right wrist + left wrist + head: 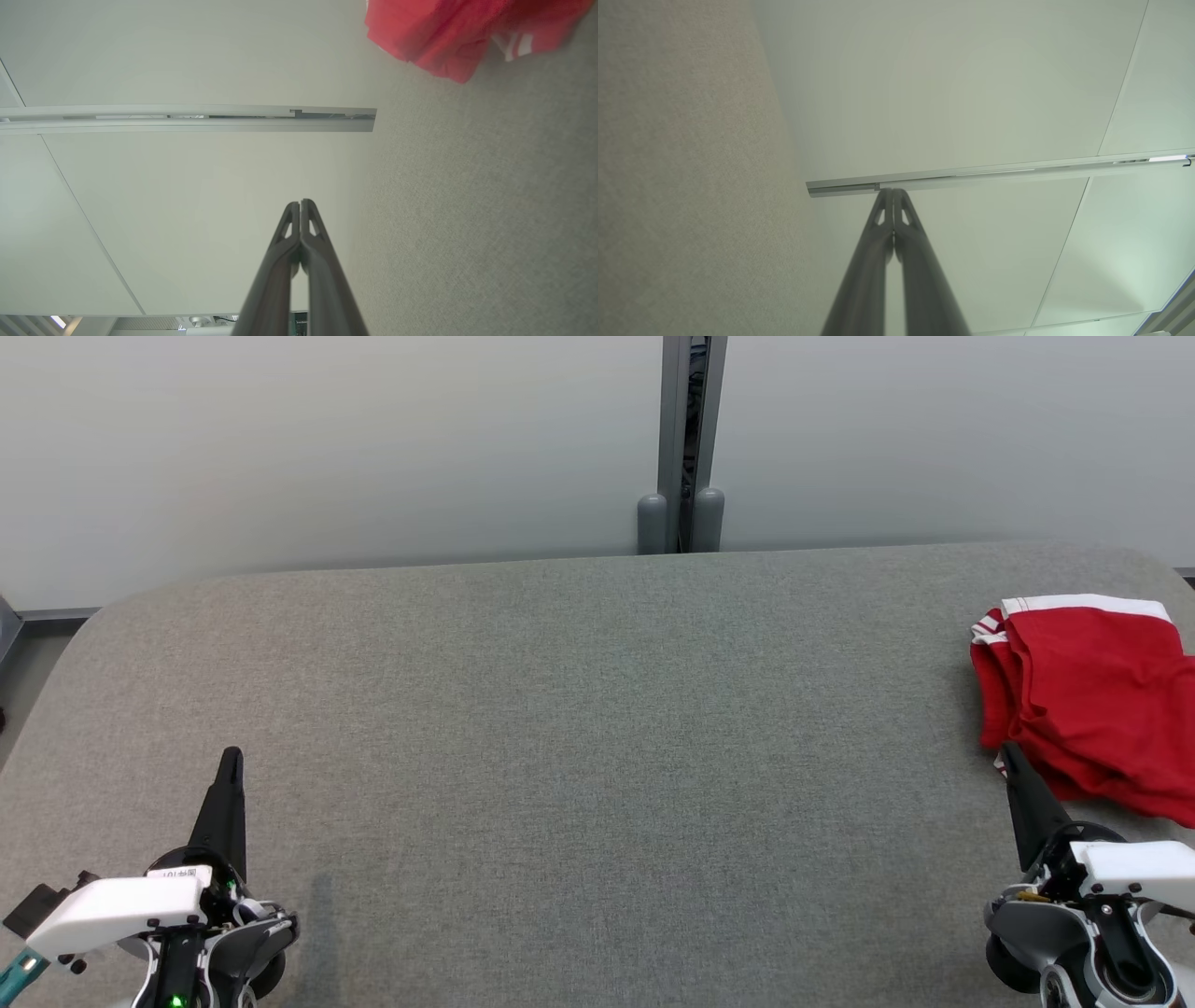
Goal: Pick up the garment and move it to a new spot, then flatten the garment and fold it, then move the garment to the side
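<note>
The garment (1092,700), red with white striped trim, lies at the far right of the table (560,709), and its right edge runs out of the head view. It sits in a compact stack of layers: a white-banded edge lies straight along the far side, and several red folds show at its left and near edges. The near edge looks a little loose and uneven. The rest of the grey tabletop holds nothing else.

The left gripper (230,761) sits at the near left with its fingers pressed together and nothing between them, well apart from the garment. The right gripper (1008,753) sits at the near right with its fingers also pressed together and empty. In the head view its tip lies just beside the garment's near left corner. The right wrist view shows the cloth ahead of the tips and to one side, with bare table between, so it looks apart from the cloth rather than touching.

As a judgement, the task looks at or near its end. The garment is in layers rather than spread or crumpled, it is parked at the side, and both arms are low and near in a resting pose. This one moment cannot show whether it was picked up, flattened and folded, and the same layout could fit a start with a pre-folded garment. If the end reading is right, little is left beyond perhaps tidying the loose near edge.
</note>
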Available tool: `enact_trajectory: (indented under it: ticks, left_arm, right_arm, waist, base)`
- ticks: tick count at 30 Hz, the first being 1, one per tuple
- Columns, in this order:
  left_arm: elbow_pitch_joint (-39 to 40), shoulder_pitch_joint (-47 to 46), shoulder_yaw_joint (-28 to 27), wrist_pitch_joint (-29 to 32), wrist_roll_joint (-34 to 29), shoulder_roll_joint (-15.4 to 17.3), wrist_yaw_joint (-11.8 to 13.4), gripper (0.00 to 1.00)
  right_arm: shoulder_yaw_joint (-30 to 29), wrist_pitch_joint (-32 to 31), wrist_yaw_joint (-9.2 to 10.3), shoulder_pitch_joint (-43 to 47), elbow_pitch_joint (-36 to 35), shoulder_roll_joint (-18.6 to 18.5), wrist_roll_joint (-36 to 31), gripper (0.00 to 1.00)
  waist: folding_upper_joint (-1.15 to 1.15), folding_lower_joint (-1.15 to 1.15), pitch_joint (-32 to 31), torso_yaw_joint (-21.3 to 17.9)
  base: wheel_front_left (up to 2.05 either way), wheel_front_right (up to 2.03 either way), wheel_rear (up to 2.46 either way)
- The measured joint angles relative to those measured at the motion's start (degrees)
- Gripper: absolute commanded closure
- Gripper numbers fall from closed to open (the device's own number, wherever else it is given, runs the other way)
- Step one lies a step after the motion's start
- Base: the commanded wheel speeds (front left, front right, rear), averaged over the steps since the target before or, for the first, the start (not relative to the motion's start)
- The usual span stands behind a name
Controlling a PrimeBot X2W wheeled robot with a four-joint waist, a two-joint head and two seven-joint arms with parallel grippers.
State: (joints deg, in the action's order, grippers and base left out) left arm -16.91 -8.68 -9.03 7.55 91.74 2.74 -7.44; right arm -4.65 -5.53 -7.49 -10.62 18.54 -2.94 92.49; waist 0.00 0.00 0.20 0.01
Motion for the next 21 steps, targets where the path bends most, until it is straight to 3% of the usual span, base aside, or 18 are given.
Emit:
enact_trajectory:
  ticks: [21]
  left_arm:
    - [0.00, 0.00, 0.00, 0.00, 0.00, 0.00, 0.00, 1.00]
  right_arm:
    - [-0.05, -0.01, 0.00, 0.00, 0.00, 0.04, -0.01, 1.00]
  waist:
    - [0.00, 0.00, 0.00, 0.00]
  base:
    - [0.00, 0.00, 0.00]
